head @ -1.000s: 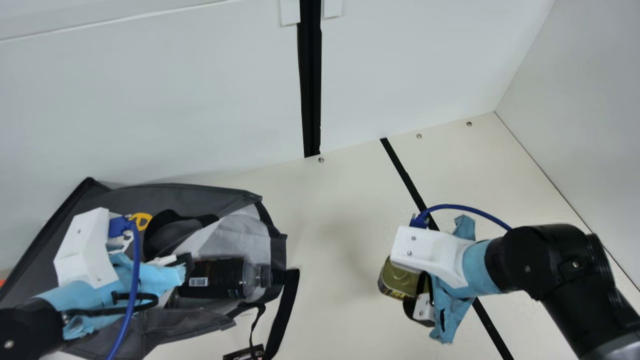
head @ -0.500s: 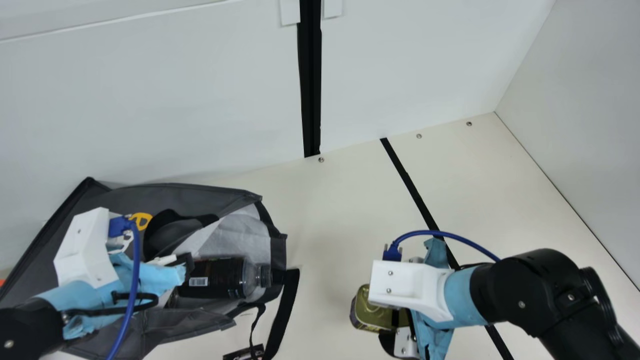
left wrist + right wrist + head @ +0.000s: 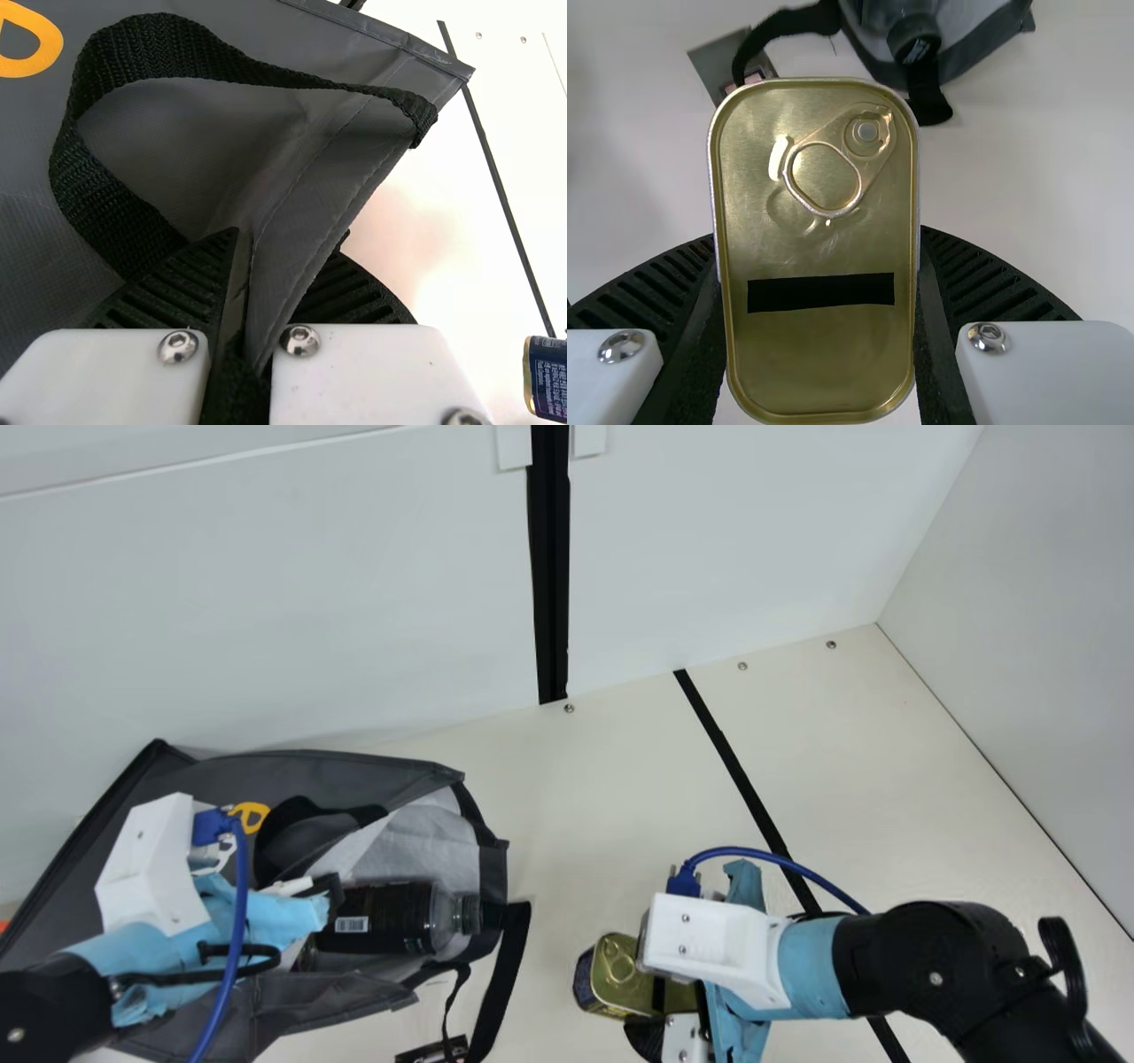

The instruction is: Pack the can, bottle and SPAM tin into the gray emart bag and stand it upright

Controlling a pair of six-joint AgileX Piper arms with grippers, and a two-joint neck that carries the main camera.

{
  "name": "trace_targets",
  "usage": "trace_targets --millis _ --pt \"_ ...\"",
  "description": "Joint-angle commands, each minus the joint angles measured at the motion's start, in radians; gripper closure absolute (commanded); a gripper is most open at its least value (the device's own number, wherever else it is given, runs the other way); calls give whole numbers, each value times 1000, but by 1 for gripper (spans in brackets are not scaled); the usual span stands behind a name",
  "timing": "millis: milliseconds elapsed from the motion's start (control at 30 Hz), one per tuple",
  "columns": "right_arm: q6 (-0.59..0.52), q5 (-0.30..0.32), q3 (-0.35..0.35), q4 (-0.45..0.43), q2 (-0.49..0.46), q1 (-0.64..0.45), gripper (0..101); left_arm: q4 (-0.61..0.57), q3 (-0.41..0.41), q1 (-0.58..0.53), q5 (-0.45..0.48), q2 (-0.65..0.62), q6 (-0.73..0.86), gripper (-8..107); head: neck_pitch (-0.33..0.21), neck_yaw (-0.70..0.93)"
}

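SPAM tin (image 3: 617,970) now nearer gray bag (image 3: 381,766), held btwn my R fingers (image 3: 992,279), parted to its width; L fingers (image 3: 182,288) pinch bag tight, bottle (image 3: 390,917) inside, so tin's prob. next in

White walls (image 3: 310,602), black upright strip (image 3: 551,558), cream table (image 3: 567,779), black-striped.
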Motion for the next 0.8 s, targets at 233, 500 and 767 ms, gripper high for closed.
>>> trace_targets --millis 233,500,767 --pt "-157 -55 39 280 15 -49 101 0 0 0 0 0 0 107 -23 -1" --pt "-250 -89 65 417 43 -57 101 0 0 0 0 0 0 107 -23 -1" --pt "-304 -146 78 503 88 -21 101 0 0 0 0 0 0 107 -23 -1"
